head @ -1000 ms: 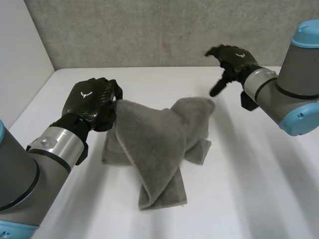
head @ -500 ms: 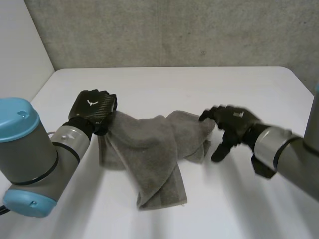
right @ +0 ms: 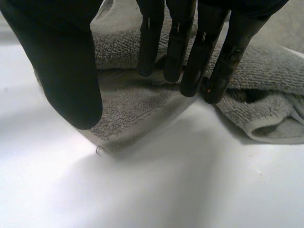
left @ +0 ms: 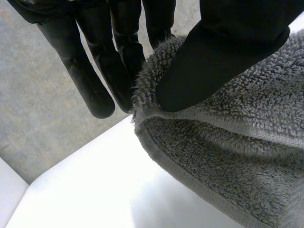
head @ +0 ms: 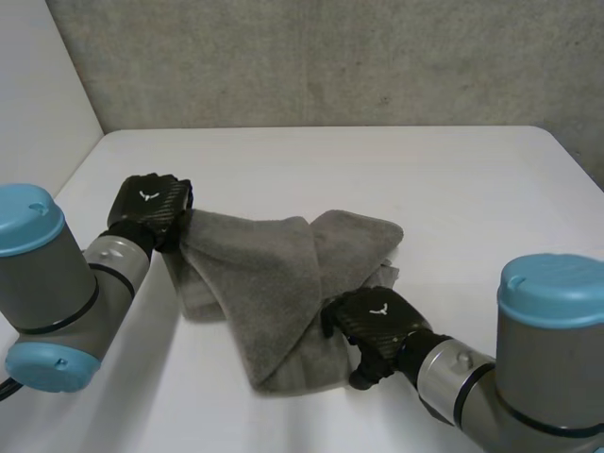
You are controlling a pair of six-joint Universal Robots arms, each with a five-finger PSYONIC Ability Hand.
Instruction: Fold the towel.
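Observation:
A grey towel (head: 274, 274) lies crumpled and partly folded on the white table (head: 453, 189). My left hand (head: 146, 206) is at the towel's far left corner and holds it a little off the table. In the left wrist view its thumb (left: 213, 57) pinches the hemmed corner of the towel (left: 228, 142) against the fingers (left: 118, 52). My right hand (head: 373, 326) rests low at the towel's near corner. In the right wrist view its fingers (right: 190, 47) and thumb (right: 61, 66) stand apart over the towel's corner (right: 128, 109), which lies flat on the table.
A grey wall (head: 330, 57) stands behind the table, and a white side wall (head: 38, 104) is at the left. Bare table surface stretches to the right of the towel and behind it.
My right hand has swung from the far right down to the towel's near corner, its fingers drawing closer together. My left hand has pulled its corner further left, stretching the towel.

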